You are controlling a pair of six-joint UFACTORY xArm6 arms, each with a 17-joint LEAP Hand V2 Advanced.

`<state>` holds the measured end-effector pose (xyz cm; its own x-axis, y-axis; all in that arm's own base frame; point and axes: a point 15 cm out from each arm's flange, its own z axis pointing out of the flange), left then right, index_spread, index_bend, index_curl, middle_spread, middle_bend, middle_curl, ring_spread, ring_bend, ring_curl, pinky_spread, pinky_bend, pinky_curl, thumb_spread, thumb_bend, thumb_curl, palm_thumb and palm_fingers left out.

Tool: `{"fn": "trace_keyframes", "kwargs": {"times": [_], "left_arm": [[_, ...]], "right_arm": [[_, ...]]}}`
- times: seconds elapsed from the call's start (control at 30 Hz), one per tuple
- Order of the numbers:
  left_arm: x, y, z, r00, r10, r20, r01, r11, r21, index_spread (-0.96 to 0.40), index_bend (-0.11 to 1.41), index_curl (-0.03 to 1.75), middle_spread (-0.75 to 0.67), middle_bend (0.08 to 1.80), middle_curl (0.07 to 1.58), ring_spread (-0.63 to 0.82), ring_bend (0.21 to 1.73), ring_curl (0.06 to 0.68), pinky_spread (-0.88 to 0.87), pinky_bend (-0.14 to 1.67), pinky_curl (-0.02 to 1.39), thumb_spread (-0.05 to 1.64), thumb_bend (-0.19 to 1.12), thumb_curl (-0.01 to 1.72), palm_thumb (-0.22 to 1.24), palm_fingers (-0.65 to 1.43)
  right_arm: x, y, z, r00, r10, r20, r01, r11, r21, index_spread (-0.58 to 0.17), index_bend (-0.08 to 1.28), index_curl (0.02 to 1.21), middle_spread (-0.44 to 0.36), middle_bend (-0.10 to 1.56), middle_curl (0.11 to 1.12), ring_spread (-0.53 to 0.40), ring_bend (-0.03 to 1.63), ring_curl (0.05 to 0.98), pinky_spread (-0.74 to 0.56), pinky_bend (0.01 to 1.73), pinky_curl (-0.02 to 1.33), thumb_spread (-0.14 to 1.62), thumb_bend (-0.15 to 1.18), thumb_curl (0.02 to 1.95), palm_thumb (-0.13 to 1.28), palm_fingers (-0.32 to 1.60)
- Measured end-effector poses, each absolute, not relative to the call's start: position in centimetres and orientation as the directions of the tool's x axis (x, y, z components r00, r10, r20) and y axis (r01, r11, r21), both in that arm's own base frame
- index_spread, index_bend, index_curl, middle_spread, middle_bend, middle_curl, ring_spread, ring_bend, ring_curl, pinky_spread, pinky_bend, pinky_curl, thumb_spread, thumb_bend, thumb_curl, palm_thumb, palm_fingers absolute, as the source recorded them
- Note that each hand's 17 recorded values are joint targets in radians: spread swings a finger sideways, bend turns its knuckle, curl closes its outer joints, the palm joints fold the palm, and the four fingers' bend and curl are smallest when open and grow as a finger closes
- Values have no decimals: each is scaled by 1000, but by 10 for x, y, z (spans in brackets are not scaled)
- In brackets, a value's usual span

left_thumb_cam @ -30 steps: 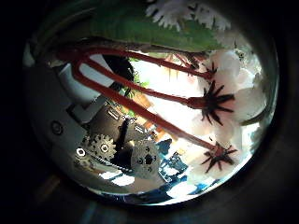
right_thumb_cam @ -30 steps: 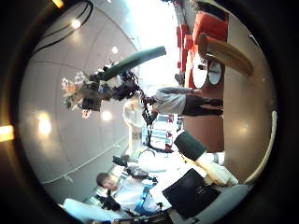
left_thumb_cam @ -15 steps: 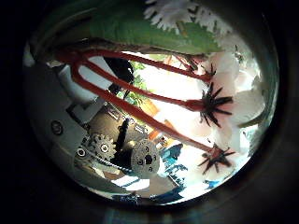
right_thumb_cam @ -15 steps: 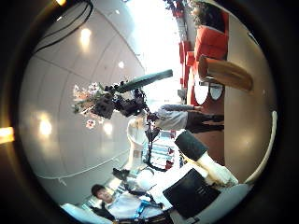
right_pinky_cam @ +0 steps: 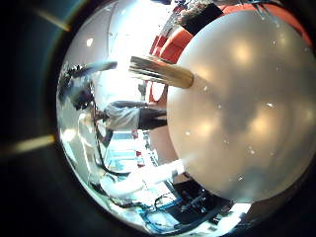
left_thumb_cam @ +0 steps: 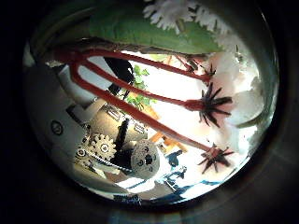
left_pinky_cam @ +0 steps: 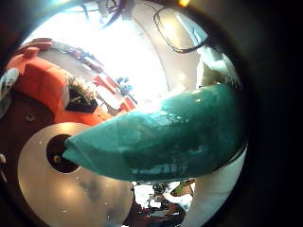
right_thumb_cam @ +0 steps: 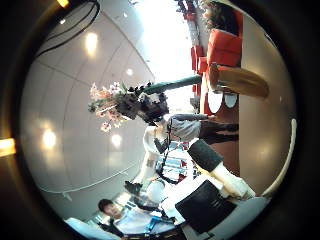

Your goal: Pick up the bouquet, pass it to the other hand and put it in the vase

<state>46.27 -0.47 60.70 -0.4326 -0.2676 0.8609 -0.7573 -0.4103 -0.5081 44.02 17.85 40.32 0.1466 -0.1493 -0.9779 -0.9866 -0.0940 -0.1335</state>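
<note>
In the left thumb side palm view the bouquet's stems run close across the palm, with the flower heads at one end and a broad leaf beside them. My left hand's geared fingers curl beside the stems. The teal stem end of the bouquet lies across the left little finger side palm view. The right thumb side palm view shows the left hand in the air holding the bouquet, away from my right hand. My right hand's fingers look straight and hold nothing.
A large pale rounded surface fills much of the right little finger side palm view. A round wooden table and a sofa stand in the room behind. The left arm stretches out behind the bouquet.
In the right thumb side palm view the left hand with the bouquet has come nearer and the flowers show larger. The stems stay put in the left palm view.
</note>
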Motion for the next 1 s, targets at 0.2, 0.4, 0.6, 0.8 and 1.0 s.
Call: {"fn": "trace_keyframes", "kwargs": {"times": [0.2,0.4,0.6,0.8,1.0], "left_arm": [[480,7,583,-392,-252,885,-771,-435,-466,-768,570,1353,-547,1117,1035,-390,1534,552,-696,1048,1208,1134,60,979,1059,1060],[490,4,567,-368,-228,902,-793,-430,-432,-771,558,1366,-551,1110,1040,-391,1531,552,-707,1038,1217,1141,54,981,1065,1064],[494,-5,557,-349,-204,915,-816,-414,-404,-765,480,1380,-547,1081,1030,-398,1484,535,-709,1018,1172,1068,-41,924,976,1037],[489,-24,523,-292,-206,934,-889,-302,-344,-538,134,1223,-152,559,867,24,1008,417,-325,423,1039,940,-154,672,411,-459],[495,-14,492,-211,-236,949,-943,-208,-261,-101,3,935,418,217,574,482,746,222,269,173,808,896,-68,499,156,-377]], "right_arm": [[439,179,401,140,-148,-979,-987,-93,-127,-318,144,218,125,173,260,201,326,266,356,402,332,1040,-20,544,768,-50],[439,179,401,143,-148,-979,-987,-96,-130,-317,144,222,125,174,262,200,327,269,355,403,330,1040,-19,546,772,-45],[437,179,401,145,-145,-979,-986,-102,-132,-317,148,228,125,178,266,201,326,270,355,400,328,1040,-20,549,773,-41],[436,179,400,145,-147,-978,-986,-108,-130,-311,154,237,124,181,273,202,333,272,357,394,326,1036,-18,554,779,-22],[436,176,400,149,-151,-977,-985,-104,-134,-305,169,256,113,177,277,192,341,275,362,398,325,1033,-20,560,781,-2]]}}
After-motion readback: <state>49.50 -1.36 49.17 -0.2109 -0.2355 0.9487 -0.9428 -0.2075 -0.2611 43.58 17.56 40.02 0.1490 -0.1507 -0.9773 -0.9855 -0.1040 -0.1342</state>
